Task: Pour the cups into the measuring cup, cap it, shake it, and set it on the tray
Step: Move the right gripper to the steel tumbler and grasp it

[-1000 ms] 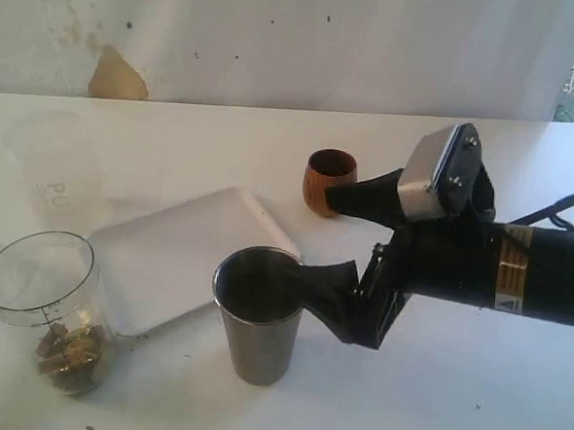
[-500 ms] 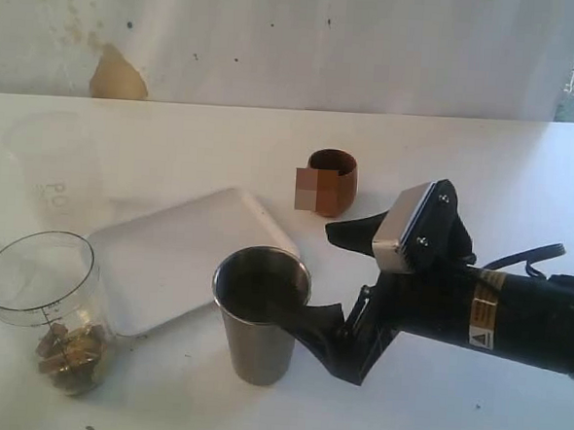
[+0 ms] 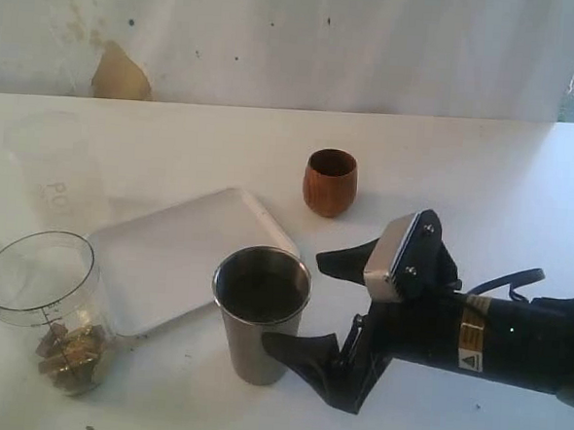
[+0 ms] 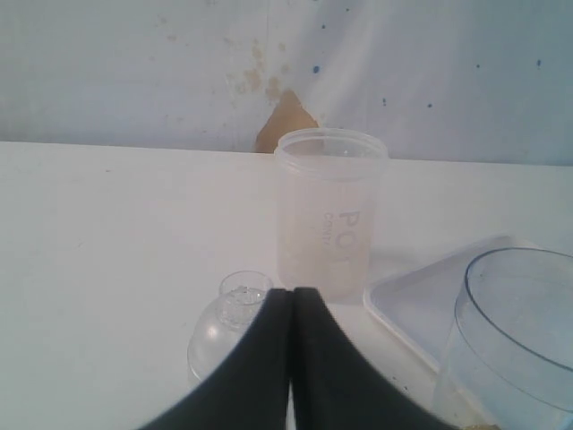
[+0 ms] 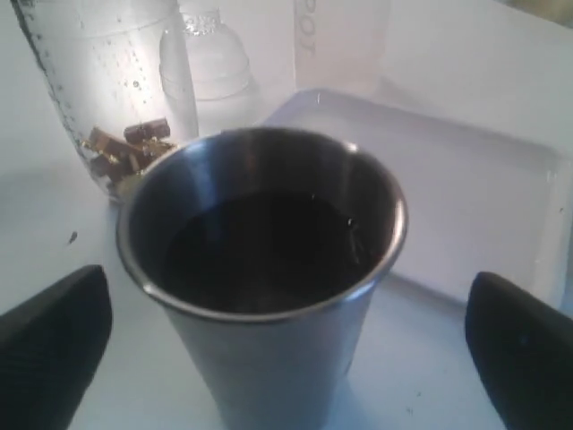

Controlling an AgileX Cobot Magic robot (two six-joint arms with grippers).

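Note:
The steel tumbler (image 3: 259,316) stands upright in front of the tray (image 3: 182,257), dark liquid inside (image 5: 269,242). My right gripper (image 3: 293,301) is open, low beside it, with a finger (image 5: 49,349) on each side and no contact. The brown wooden cup (image 3: 330,182) stands farther back, clear of the arm. At the front left is the measuring cup (image 3: 43,307), with brown pieces (image 5: 125,148) at its bottom. My left gripper (image 4: 291,294) is shut on nothing, near a clear domed lid (image 4: 228,318); it is out of the exterior view.
A frosted plastic cup (image 3: 56,167) with faint lettering stands behind the tray's (image 4: 421,300) left corner. The domed lid (image 5: 210,58) lies to the left of it and the measuring cup (image 4: 519,331). A stained wall closes the back of the white table.
My right gripper has dropped. It now stands lower beside the tumbler and leaves the wooden cup uncovered. The cups have not moved.

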